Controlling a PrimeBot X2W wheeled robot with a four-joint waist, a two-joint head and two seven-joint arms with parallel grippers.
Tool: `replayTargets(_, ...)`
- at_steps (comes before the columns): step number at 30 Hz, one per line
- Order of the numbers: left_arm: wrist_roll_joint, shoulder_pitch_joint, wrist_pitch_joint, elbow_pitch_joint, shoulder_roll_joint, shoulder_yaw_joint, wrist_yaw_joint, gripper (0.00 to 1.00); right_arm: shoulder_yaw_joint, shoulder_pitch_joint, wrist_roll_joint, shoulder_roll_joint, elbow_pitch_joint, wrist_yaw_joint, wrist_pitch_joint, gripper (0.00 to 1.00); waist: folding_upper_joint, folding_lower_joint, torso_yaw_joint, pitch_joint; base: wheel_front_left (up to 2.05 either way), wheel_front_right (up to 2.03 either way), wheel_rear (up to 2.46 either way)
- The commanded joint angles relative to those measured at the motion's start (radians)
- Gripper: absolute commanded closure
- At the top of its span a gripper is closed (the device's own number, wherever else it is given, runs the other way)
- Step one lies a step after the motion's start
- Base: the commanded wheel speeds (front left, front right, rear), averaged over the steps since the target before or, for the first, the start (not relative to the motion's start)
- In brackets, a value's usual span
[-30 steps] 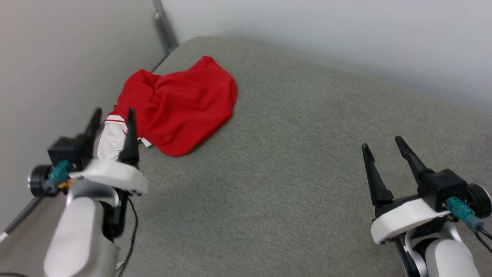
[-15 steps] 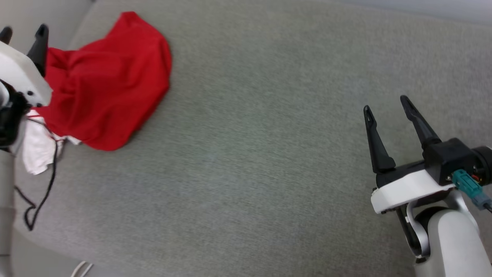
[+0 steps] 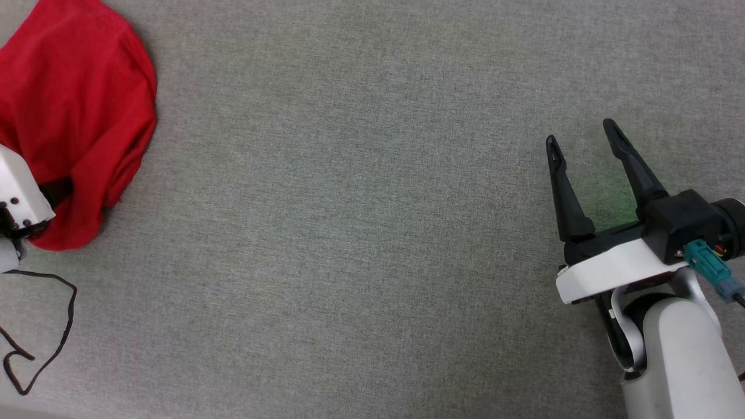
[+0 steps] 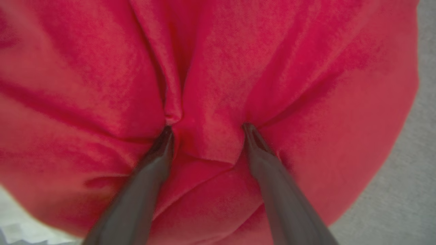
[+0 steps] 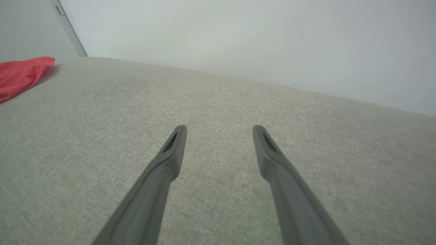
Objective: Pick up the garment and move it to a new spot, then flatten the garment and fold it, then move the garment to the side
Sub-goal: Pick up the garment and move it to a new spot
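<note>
A crumpled red garment (image 3: 75,116) lies bunched at the robot's left side of a wide grey fabric-covered surface (image 3: 361,233). The left gripper (image 4: 207,129) is down in the cloth. Its two dark fingers are spread wide and both tips press into the red folds, with a soft ridge of fabric bulging between them, not pinched. From the head camera, that gripper's white housing (image 3: 17,198) sits at the frame's edge, overlapping the garment's near hem, and a thin black cable (image 3: 52,326) loops across the surface just below it. In the left wrist view a pale patch (image 4: 13,228) peeks out under the red at the lower corner; it is too blurred to make out. Well apart, on the opposite side, the right gripper (image 3: 579,131) is poised over bare grey fabric — fingers parted, nothing between them. Its wrist camera looks along the surface to a plain pale wall (image 5: 238,34), with the garment a red sliver at the far left.
</note>
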Motion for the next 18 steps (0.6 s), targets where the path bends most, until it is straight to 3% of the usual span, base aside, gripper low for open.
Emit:
replayTargets(1, -0.01, 0.018, 0.024, 0.036, -0.019, -0.003, 0.001, 0.0, 0.005, -0.017, 0.001, 0.0, 0.003, -0.001, 0.003, 0.0, 0.0, -0.0002, -0.005, 0.006, 0.0, 0.0, 0.0)
replayTargets(3, -0.023, 0.026, 0.034, 0.074, -0.043, -0.004, 0.004, 0.0, 0.007, -0.018, 0.003, 0.0, 0.005, -0.001, 0.004, 0.0, 0.0, -0.0002, -0.005, 0.006, 0.0, 0.0, 0.0)
replayTargets(5, -0.025, 0.025, 0.022, 0.095, -0.053, -0.007, 0.004, 0.58, 0.008, -0.018, 0.003, 0.0, 0.005, -0.001, 0.005, 0.0, 0.0, -0.0002, -0.003, 0.004, 0.0, 0.0, 0.0)
replayTargets(6, -0.026, 0.023, 0.018, 0.104, -0.057, -0.011, 0.004, 1.0, 0.007, -0.017, 0.003, 0.0, 0.006, -0.001, 0.006, 0.0, 0.0, -0.0002, -0.002, 0.001, 0.0, 0.0, 0.0)
replayTargets(10, 0.008, -0.005, -0.068, 0.108, -0.051, -0.026, 0.002, 1.0, 0.004, -0.01, -0.001, 0.0, 0.013, -0.001, 0.008, 0.0, 0.0, -0.0002, 0.009, -0.025, 0.0, 0.0, 0.0)
replayTargets(13, 0.066, -0.042, -0.203, 0.093, -0.023, -0.041, 0.01, 1.0, 0.004, 0.006, 0.005, 0.0, 0.022, -0.001, 0.005, 0.0, 0.0, -0.0002, 0.018, -0.061, 0.0, 0.0, 0.0)
replayTargets(18, 0.141, -0.08, -0.429, 0.089, -0.032, -0.048, 0.077, 1.0, -0.006, 0.038, 0.028, 0.0, 0.043, -0.001, -0.008, 0.0, 0.0, -0.0002, 0.031, -0.15, 0.0, 0.0, 0.0)
